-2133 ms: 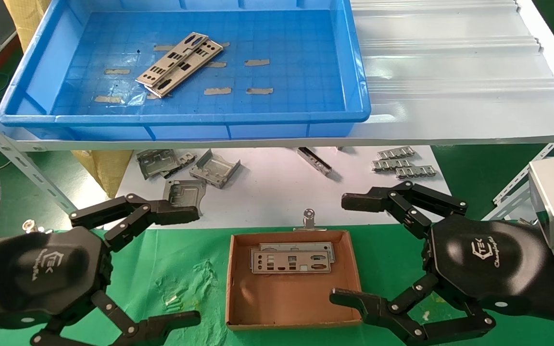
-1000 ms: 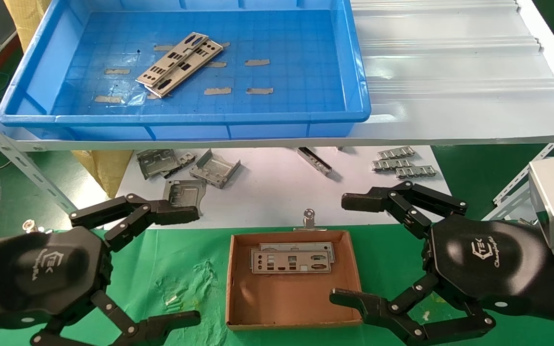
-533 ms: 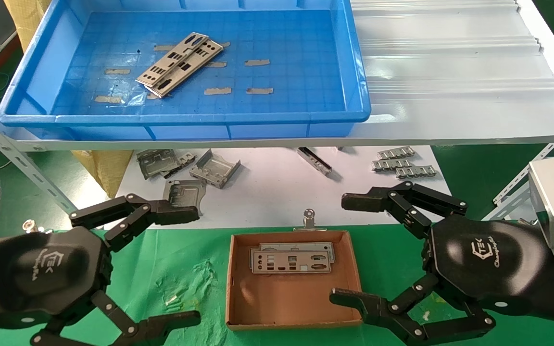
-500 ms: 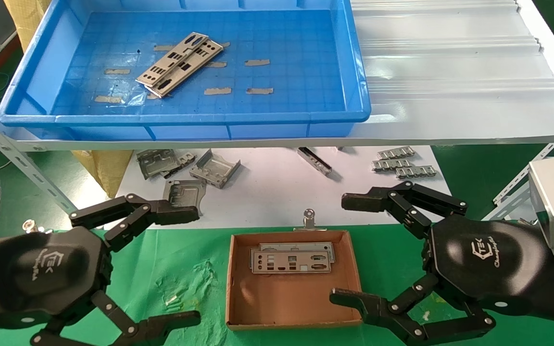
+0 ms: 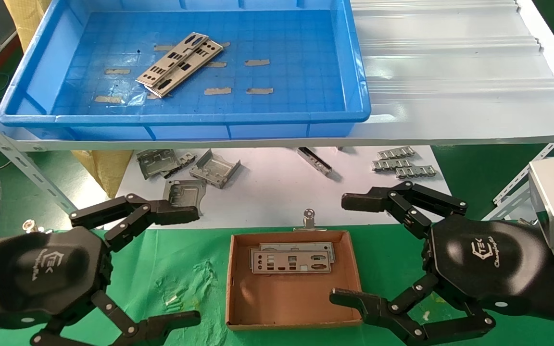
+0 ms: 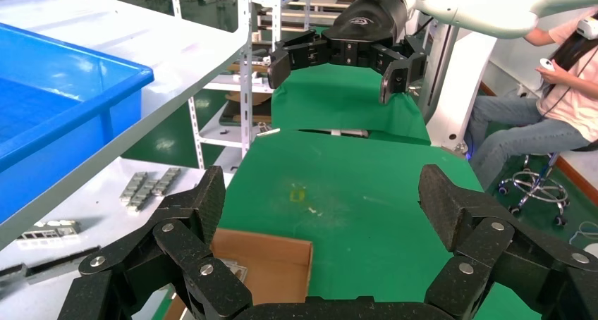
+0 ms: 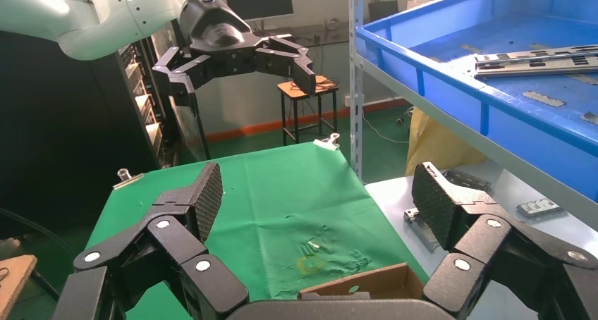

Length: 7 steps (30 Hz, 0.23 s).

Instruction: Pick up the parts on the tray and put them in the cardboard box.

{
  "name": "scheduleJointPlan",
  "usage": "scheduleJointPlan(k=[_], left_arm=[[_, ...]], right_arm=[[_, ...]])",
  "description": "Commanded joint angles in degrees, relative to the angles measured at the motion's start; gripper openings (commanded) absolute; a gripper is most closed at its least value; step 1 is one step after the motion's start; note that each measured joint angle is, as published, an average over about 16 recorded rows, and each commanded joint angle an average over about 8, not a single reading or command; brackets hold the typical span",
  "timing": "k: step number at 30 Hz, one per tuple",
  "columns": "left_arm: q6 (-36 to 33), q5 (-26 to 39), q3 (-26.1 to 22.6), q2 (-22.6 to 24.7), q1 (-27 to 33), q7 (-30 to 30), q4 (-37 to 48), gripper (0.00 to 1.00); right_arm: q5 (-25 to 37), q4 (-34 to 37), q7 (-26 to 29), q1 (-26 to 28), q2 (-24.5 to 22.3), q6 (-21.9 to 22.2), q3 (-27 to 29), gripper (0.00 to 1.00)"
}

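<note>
Two or three silver punched parts lie stacked at a slant on the floor of the blue tray, which stands on the upper shelf. The cardboard box sits on the green cloth between my arms, with two more parts flat at its far end. My left gripper hovers open to the left of the box. My right gripper hovers open at the box's right edge. Both hold nothing. From the right wrist, the tray's parts show above the box wall.
Folded grey brackets and ribbed strips lie on the white sheet under the shelf. The white shelf surface extends right of the tray. A binder clip stands at the box's far edge. A slotted shelf post rises near the left arm.
</note>
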<state>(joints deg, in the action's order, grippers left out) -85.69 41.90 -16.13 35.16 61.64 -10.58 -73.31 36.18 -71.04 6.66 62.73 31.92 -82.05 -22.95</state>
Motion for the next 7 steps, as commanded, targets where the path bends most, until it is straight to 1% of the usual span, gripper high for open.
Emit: scheduleJointPlan(k=[1,7], left_arm=[[0.0,0.0,0.0,0.0,0.0,0.0,0.0,1.00],[0.0,0.0,0.0,0.0,0.0,0.0,0.0,1.00]], right_arm=[[0.0,0.0,0.0,0.0,0.0,0.0,0.0,1.00],[0.0,0.0,0.0,0.0,0.0,0.0,0.0,1.00]])
